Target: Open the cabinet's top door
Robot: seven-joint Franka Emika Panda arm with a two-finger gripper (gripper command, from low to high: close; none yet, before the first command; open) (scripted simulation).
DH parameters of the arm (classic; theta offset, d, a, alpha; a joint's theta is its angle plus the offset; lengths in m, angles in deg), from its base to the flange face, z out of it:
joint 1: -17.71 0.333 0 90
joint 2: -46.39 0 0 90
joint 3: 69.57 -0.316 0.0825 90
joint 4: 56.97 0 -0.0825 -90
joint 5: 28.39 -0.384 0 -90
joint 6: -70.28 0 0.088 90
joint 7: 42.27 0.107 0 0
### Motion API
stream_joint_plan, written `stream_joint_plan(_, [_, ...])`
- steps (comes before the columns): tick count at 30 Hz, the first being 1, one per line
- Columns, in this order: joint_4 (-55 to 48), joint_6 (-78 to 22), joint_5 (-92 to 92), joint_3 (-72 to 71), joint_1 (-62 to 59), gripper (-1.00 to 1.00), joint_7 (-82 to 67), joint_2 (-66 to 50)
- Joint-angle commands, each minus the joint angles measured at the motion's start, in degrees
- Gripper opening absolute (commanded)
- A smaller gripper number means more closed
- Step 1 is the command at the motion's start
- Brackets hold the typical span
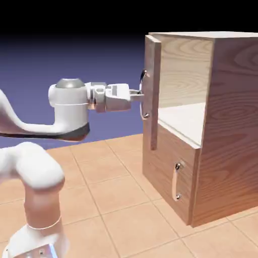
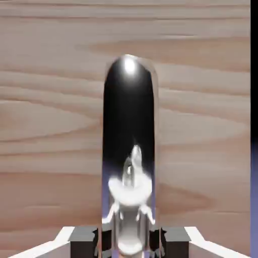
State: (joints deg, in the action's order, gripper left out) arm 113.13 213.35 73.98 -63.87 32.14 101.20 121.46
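The top door [image 1: 152, 93] stands at the cabinet's [image 1: 229, 131] upper front, already swung partly out from the body: its edge sits clear of the frame, and behind it a pale inner shelf and the inside of the compartment show. Its long curved silver handle [image 1: 144, 94] runs vertically on the outer face, and that is where the gripper [image 1: 139, 92] meets it, the arm reaching in level from the left so the fingers come at the bar square-on. In the hand view the handle [image 2: 129, 151] fills the middle as a dark, mirror-like bar against the wood grain of the door [image 2: 50, 126], and the two grey finger tips sit tight against either side of its lower end, so the gripper [image 2: 129, 239] looks clamped around the handle rather than merely near it. Holding the bar this way lets a pull travel straight into the hinge swing; I judge the door part open, with more arc left to go.

Below it, the shorter lower door [image 1: 171, 176] is shut flush, its small handle [image 1: 177, 181] untouched and well under the gripper. The tiled floor [image 1: 106, 186] in front of the cabinet is bare along the door's sweep, so the arm's own elbow and forearm seem the only limit on the pull
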Motion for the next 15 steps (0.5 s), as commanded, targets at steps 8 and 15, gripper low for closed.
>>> stream_joint_plan(8, [2.7,-11.9,-20.0,-14.9,2.7,-1.0,-6.3,6.2])
stream_joint_plan(15, [0.6,-24.8,-35.5,-29.4,5.9,-1.0,-7.9,5.9])
